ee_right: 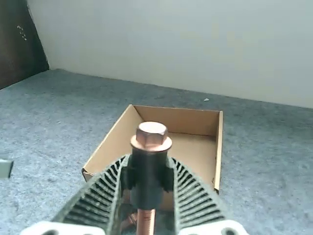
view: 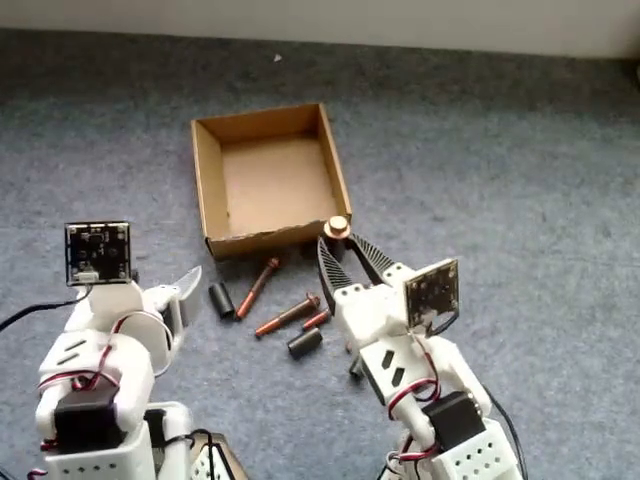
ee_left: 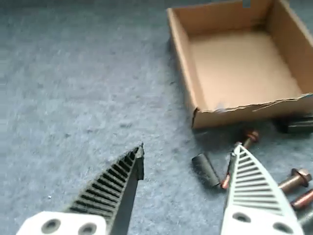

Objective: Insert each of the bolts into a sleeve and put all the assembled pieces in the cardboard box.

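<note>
High view: my right gripper (view: 345,258) pinches a sleeved bolt (view: 338,229) just beside the cardboard box (view: 208,180). Left wrist view: my left gripper (ee_left: 188,152) is spread, near a loose sleeve (ee_left: 205,170). Right wrist view: the assembly looks stiff, light and probably slick, so I'd hold the sleeve's middle.

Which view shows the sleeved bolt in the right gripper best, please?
The right wrist view: the sleeved bolt stands upright, close, clamped in the right gripper. The high view catches mainly its copper head.
</note>
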You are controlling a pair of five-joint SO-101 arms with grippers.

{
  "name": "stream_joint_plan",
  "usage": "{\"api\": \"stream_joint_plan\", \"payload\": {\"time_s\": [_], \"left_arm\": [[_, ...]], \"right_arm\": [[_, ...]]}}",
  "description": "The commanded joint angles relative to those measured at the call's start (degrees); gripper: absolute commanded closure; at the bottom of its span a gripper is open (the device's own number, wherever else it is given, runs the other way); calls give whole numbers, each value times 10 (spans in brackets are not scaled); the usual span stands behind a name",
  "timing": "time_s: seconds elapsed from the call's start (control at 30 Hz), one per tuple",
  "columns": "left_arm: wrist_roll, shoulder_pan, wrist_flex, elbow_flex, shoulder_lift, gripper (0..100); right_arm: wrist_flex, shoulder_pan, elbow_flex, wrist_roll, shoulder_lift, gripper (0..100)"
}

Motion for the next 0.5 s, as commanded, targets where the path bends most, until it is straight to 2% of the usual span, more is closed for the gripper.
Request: {"api": "stream_joint_plan", "payload": {"time_s": [0.0, 0.1, 0.23, 0.47], "left_arm": [[-5, -89, -55, 95, 3, 712], [-5, -121, -105, 163, 3, 712], [-5, -128, -158, 240, 3, 712], [-5, -129, -161, 247, 3, 712]], "right_arm": [[-12, 9, -137, -8, 169, 994], [-13, 8, -240, -6, 312, 994], [-13, 9, -378, -5, 487, 994], [-14, 10, -580, -5, 753, 994]]}}
